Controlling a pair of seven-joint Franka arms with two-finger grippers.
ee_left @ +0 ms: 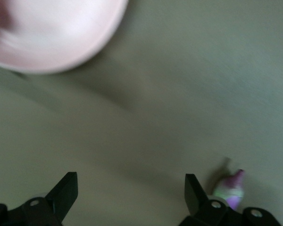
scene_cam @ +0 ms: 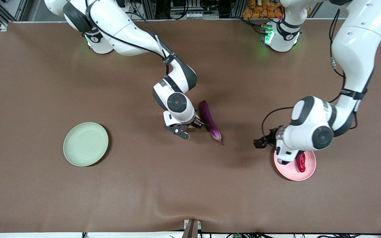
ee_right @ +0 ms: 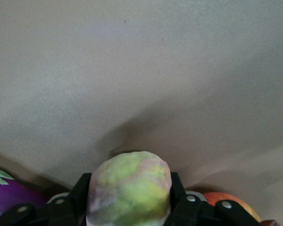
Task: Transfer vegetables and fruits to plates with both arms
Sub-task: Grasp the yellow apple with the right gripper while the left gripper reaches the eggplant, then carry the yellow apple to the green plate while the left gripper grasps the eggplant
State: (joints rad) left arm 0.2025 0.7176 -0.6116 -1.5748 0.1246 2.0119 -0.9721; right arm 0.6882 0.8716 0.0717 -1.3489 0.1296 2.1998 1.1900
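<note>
My right gripper (scene_cam: pixel 184 129) is closing on the lumpy yellow-green fruit (ee_right: pixel 129 188), its fingers (ee_right: pixel 80 188) on both sides of it, low over the table beside the purple eggplant (scene_cam: pixel 209 121). The eggplant (ee_right: pixel 7 197) and the round red fruit (ee_right: pixel 228 201) show at the edges of the right wrist view; the red fruit is hidden under the hand in the front view. The red chili (scene_cam: pixel 300 162) lies on the pink plate (scene_cam: pixel 289 172). My left gripper (scene_cam: pixel 263 142) is open and empty, over the table by the pink plate's (ee_left: pixel 52 33) rim. The green plate (scene_cam: pixel 85 144) is bare.
The eggplant's stem tip (ee_left: pixel 231 190) shows just outside one finger in the left wrist view. The brown table cover (scene_cam: pixel 190 185) is bare nearer the front camera. The arm bases (scene_cam: pixel 281 36) stand at the farthest edge.
</note>
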